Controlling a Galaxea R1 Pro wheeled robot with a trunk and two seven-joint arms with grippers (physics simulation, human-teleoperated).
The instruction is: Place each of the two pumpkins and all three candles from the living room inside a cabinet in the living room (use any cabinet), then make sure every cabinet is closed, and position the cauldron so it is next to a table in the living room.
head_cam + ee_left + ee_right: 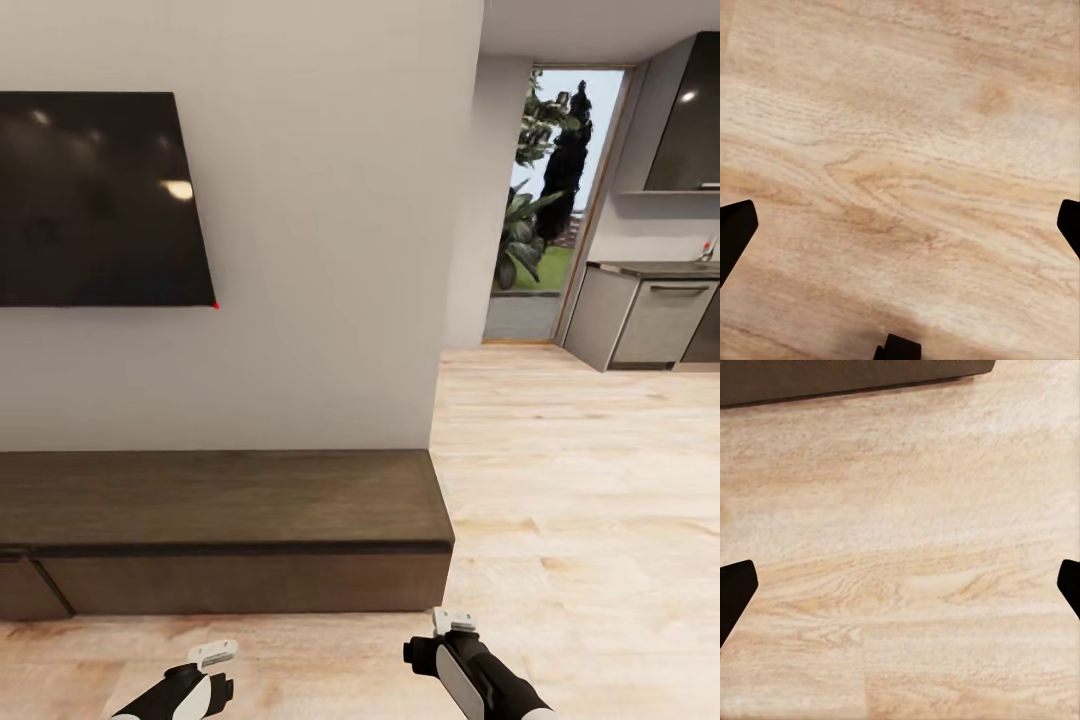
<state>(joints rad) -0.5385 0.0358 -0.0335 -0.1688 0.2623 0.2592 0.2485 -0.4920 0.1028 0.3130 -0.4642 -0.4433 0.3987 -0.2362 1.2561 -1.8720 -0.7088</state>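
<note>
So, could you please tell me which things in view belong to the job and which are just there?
Job:
- cabinet, drawers shut
- left hand, open, empty
- right hand, open, empty

Just there:
- TV
- floor
- kitchen counter
- doorway plants

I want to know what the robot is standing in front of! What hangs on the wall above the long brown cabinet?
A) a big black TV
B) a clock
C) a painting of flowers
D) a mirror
A: in the head view a big black TV hangs on the white wall right above the long dark-brown cabinet, with ceiling lights reflecting in its dark screen.
</note>
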